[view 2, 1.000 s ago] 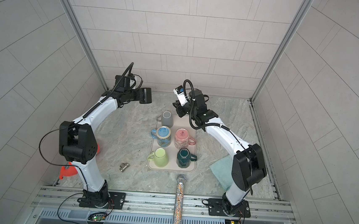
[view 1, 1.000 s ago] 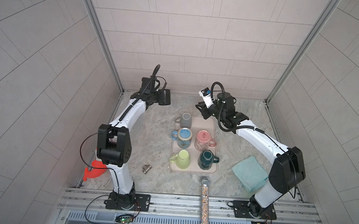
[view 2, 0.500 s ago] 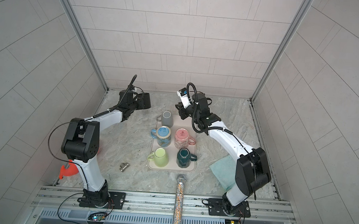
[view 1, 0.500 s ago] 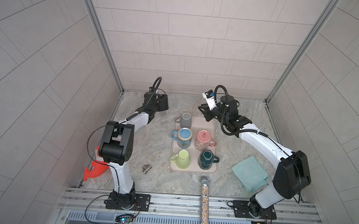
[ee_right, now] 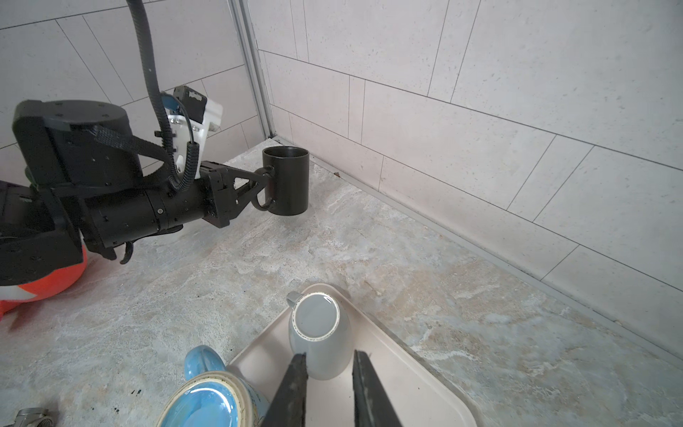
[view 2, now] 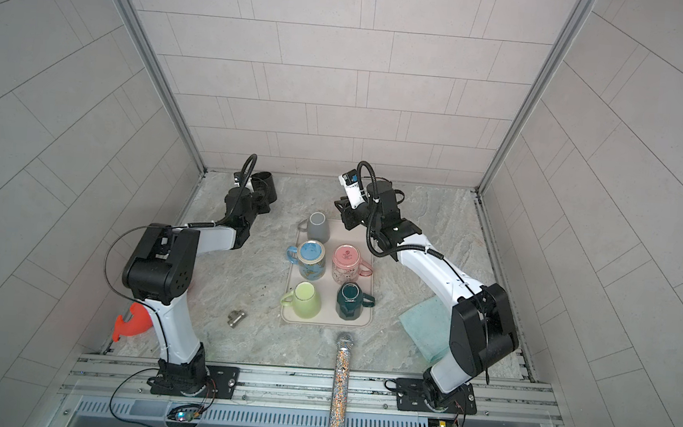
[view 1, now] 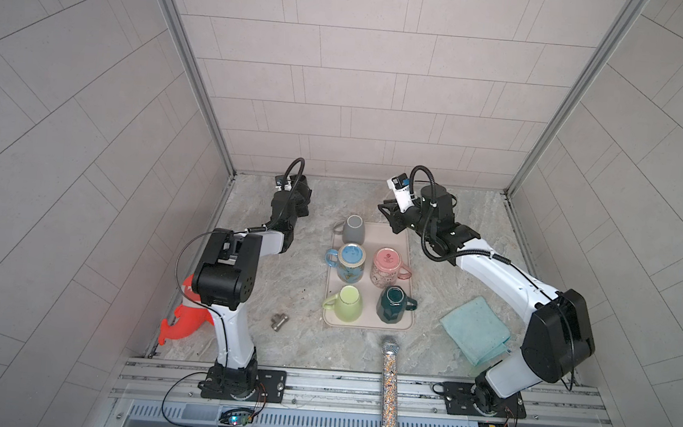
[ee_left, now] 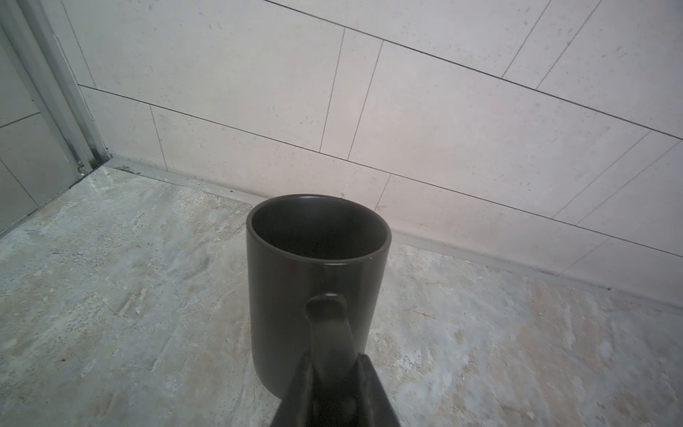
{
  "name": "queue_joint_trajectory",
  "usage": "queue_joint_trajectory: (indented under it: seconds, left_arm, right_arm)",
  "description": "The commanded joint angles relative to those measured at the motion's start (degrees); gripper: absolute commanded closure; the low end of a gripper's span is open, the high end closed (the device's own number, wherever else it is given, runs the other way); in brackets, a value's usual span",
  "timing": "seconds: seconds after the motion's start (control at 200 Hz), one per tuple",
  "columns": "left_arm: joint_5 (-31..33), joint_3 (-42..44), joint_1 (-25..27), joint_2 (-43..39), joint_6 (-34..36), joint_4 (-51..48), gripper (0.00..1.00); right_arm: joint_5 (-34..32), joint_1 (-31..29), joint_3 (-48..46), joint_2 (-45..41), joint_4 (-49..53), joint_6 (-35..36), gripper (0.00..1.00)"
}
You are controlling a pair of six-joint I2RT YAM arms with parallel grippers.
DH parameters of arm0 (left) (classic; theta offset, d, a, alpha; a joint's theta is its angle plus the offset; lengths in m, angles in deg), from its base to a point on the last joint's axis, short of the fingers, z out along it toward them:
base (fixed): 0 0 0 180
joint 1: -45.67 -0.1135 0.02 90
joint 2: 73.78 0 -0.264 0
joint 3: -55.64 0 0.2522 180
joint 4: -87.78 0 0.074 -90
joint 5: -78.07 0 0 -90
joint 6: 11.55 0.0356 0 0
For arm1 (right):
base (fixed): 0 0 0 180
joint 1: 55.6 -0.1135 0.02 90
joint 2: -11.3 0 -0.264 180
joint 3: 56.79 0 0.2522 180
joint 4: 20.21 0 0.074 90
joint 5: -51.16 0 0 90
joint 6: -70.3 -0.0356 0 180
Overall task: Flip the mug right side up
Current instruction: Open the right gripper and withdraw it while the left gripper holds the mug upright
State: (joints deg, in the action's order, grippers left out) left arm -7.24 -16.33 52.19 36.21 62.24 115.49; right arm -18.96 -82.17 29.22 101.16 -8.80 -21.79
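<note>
Top views, black mug point(view 2: 265, 183): upright with its mouth up, by the back-left corner of the table point(view 1: 306, 270). It is near the back wall and well apart from the tray point(view 2: 350, 234).
Top views, left gripper point(view 2: 258, 199): reaches into that corner, at the mug's handle side.
Top views, right gripper point(view 1: 385, 216): hangs over the tray's far edge, near the grey mug point(view 1: 353, 229), which stands base up.
Top views, open room: bare table lies between the black mug and the tray. Along the front lie a metal fitting point(view 1: 279, 321), a microphone point(view 1: 389, 372) and a cloth point(view 1: 474, 329).
Left wrist, black mug point(ee_left: 318, 277): rim level, hollow showing. Whether its base touches the table cannot be told.
Left wrist, left gripper point(ee_left: 332, 366): both fingers pinched on the mug's handle.
Left wrist, edges: the foot of the back wall runs close behind the mug.
Right wrist, right gripper point(ee_right: 327, 377): jaws a narrow gap apart with nothing between them, above the grey mug point(ee_right: 318, 332) in the tray's corner.
Right wrist, blue mug point(ee_right: 207, 403): base up, at the tray's edge beside the grey mug.
Right wrist, open room: a wide stretch of bare table separates the tray from the black mug point(ee_right: 290, 181).
</note>
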Motion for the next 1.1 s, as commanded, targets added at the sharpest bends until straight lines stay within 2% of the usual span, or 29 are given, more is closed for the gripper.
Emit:
queue_joint_trajectory:
  seconds: [0.0,0.155,0.305,0.455,1.021,1.096]
  left_arm:
    - [3.82,-0.15,0.0,0.77,0.21,14.19,1.0]
    - [6.52,1.0,0.0,3.62,0.03,21.25,1.0]
    - [6.64,1.66,0.16,5.23,0.29,23.84,1.0]
    - [7.66,3.83,0.92,8.01,1.49,31.54,1.0]
    - [7.96,6.89,2.68,9.8,4.26,33.96,1.0]
    - [7.28,7.37,2.81,9.94,4.52,34.11,0.96]
  right_arm:
    - [-0.28,0.2,-0.25,-2.28,-0.55,-0.63,0.77]
    - [-0.37,0.26,-0.35,-2.41,-0.55,-0.85,0.77]
    - [-0.46,0.29,-0.27,-2.31,-0.74,-0.92,0.77]
    - [-0.28,0.29,-0.31,-2.15,-0.9,-1.17,0.77]
    - [-0.19,0.29,-1.05,-2.33,-1.35,-1.9,0.77]
    - [-0.1,0.29,-1.14,-2.4,-1.47,-2.0,0.77]
